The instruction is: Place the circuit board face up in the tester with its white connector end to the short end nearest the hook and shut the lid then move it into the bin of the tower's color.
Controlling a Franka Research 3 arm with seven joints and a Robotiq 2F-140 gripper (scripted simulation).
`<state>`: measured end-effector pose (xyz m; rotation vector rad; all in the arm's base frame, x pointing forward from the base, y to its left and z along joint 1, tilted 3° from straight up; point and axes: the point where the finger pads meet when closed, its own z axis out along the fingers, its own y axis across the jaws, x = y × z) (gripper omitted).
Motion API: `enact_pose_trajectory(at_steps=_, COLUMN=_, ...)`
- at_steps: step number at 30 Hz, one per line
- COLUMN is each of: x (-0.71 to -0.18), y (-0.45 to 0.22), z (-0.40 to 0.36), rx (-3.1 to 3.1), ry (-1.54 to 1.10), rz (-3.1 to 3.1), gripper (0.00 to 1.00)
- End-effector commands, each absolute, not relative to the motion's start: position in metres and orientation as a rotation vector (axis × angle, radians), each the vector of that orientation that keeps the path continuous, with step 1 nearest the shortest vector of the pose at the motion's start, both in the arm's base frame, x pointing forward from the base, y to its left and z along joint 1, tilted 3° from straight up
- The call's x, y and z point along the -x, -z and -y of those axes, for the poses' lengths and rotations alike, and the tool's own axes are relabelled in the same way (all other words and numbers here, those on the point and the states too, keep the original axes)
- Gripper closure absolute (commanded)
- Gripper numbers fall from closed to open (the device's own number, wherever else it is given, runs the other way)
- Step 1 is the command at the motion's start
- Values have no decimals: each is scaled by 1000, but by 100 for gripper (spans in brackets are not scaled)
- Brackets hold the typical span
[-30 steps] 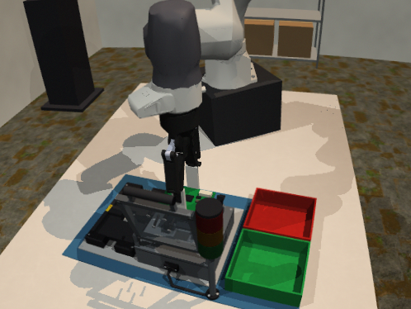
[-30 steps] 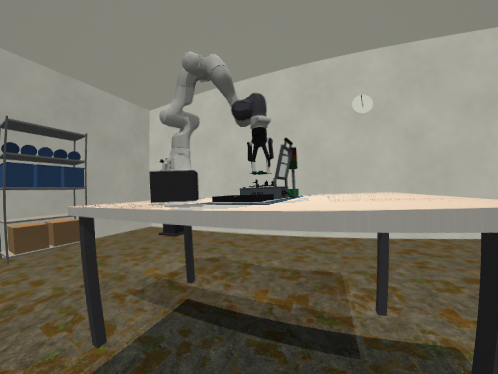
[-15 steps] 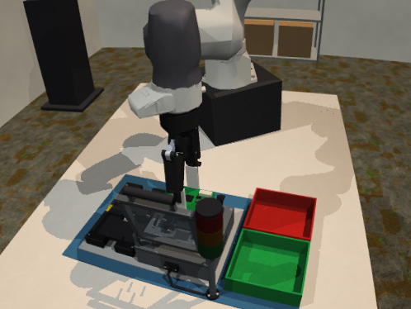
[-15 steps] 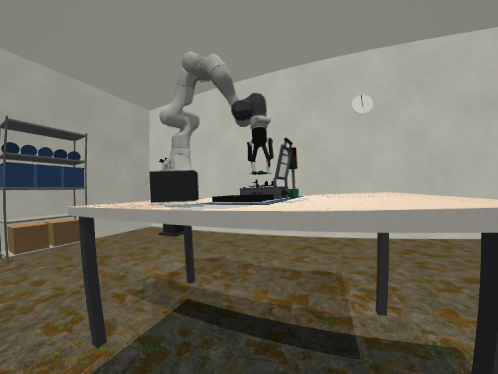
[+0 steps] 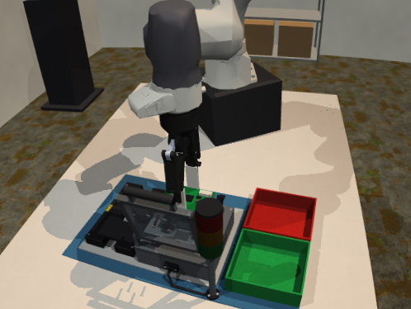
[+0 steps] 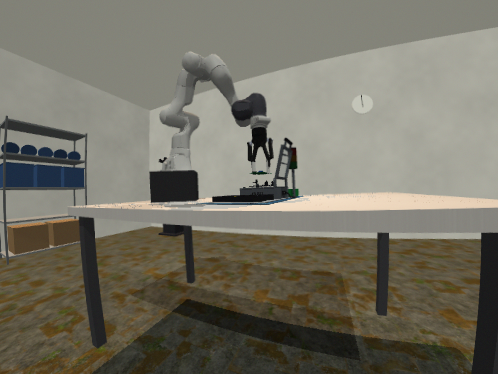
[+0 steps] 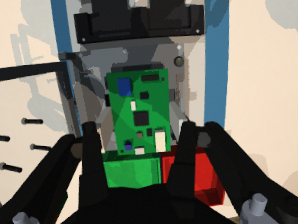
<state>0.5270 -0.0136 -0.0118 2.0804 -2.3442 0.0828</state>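
Observation:
My gripper is shut on the green circuit board, gripping its long edges. It holds the board face up, in the air above the tester's grey plate. A white part of the board lies at the end nearer the bins. The tester has its clear lid raised, with the black handle on top. The signal tower looks unlit. The black tray lies to the left of the tester.
The red bin and the green bin stand side by side to the right of the tester. The tester sits on a blue mat. The robot's black base stands behind.

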Motion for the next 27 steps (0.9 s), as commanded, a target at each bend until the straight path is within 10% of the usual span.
enact_pose_trajectory(at_steps=1, x=-527, y=12, z=12, rx=-2094, ry=-83, rz=2330, gripper=54)
enact_pose_trajectory(at_steps=27, x=-528, y=44, z=14, rx=-2094, ry=-83, rz=2330, gripper=54)
